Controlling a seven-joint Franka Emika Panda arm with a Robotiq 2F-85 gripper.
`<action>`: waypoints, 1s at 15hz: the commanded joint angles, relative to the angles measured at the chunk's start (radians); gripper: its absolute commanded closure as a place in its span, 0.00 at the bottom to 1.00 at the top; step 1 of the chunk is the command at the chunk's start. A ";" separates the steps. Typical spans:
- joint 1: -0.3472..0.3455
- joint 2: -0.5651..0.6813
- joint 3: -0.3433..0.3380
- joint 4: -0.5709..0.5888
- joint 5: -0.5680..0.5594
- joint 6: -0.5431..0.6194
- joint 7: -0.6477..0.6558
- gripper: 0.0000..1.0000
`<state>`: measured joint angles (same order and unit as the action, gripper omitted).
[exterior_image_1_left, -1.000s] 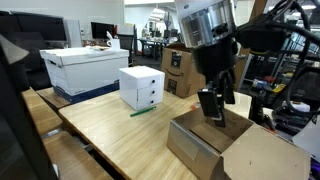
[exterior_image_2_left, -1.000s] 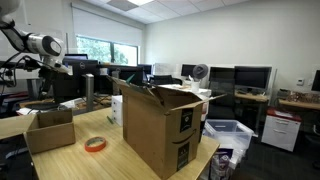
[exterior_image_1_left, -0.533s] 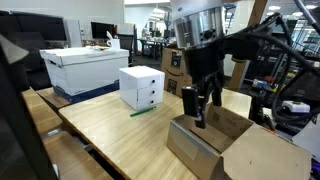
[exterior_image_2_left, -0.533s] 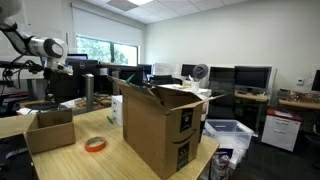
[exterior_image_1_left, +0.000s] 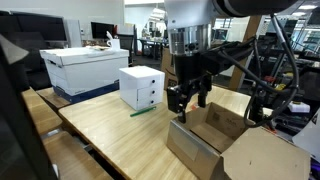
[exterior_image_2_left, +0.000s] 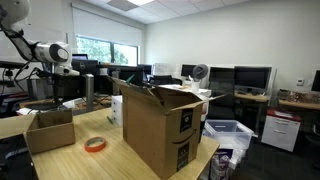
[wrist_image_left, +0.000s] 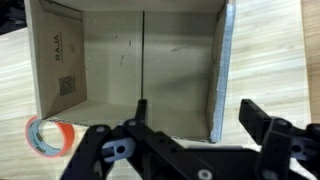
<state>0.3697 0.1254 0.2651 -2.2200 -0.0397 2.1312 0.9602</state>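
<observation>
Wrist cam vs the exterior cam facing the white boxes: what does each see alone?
Wrist view only: the printed code on the inside of the cardboard box. Exterior view only: a small white box, a big white bin, a green pen. Both: the open pincer above the open cardboard box.

Place: was an office lab.
Screens: black flat computer monitors (exterior_image_2_left: 252, 76) stood at three o'clock.
Storage: tall brown cardboard box (exterior_image_2_left: 155, 128) stood at six o'clock.
</observation>
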 joint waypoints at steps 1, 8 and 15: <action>-0.001 0.045 -0.015 -0.003 -0.077 0.028 0.097 0.32; 0.001 0.072 -0.035 -0.012 -0.123 0.016 0.149 0.63; 0.011 0.102 0.033 0.011 0.090 0.069 0.044 0.95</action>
<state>0.3739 0.2227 0.2636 -2.2163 -0.0392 2.1656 1.0577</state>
